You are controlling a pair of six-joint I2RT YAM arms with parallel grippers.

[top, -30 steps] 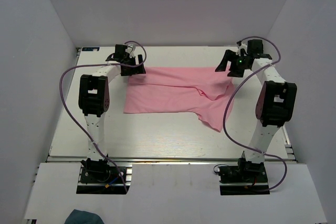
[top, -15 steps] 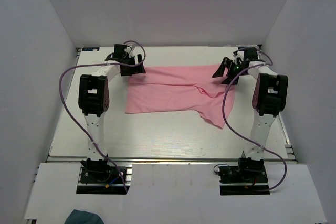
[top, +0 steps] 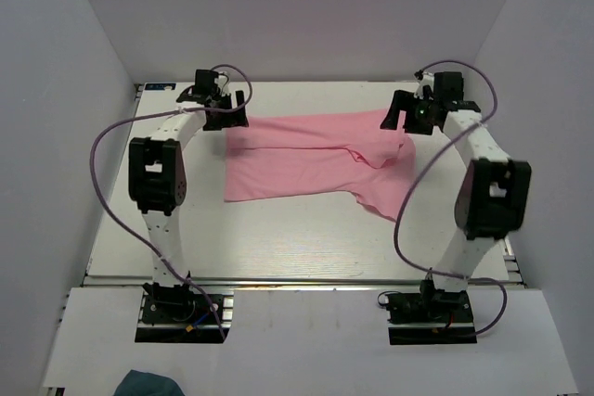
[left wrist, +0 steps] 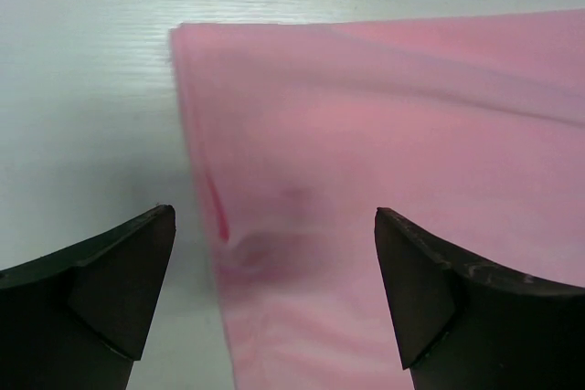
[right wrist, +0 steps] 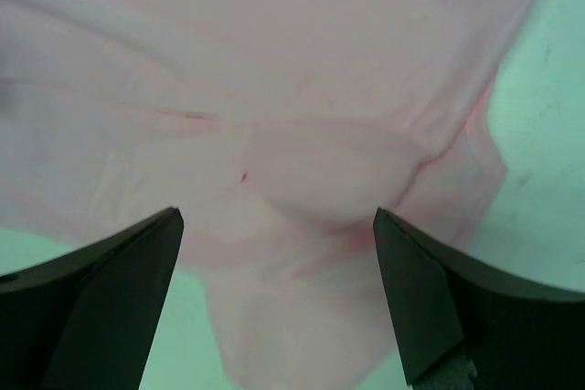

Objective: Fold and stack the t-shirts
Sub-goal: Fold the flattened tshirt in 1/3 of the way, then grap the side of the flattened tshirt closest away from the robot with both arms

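Note:
A light pink t-shirt (top: 306,159) lies on the white table, folded over on itself, with a sleeve hanging out at the near right (top: 385,201). My left gripper (top: 225,114) is open at the shirt's far left corner; in the left wrist view the pink fabric (left wrist: 366,152) lies flat between and beyond my spread fingers (left wrist: 101,280). My right gripper (top: 401,118) is open at the far right corner; in the right wrist view the shirt (right wrist: 292,89) lies rumpled below my spread fingers (right wrist: 439,289). Neither gripper holds anything.
A small dark teal cloth (top: 148,384) lies at the bottom edge of the top view, in front of the left arm's base. White walls enclose the table on the left, back and right. Purple cables loop from both arms.
Both arms have shifted at the table's far end above the shirt's far corners. The shirt's far edge has settled flatter, and its right side has shifted a little.

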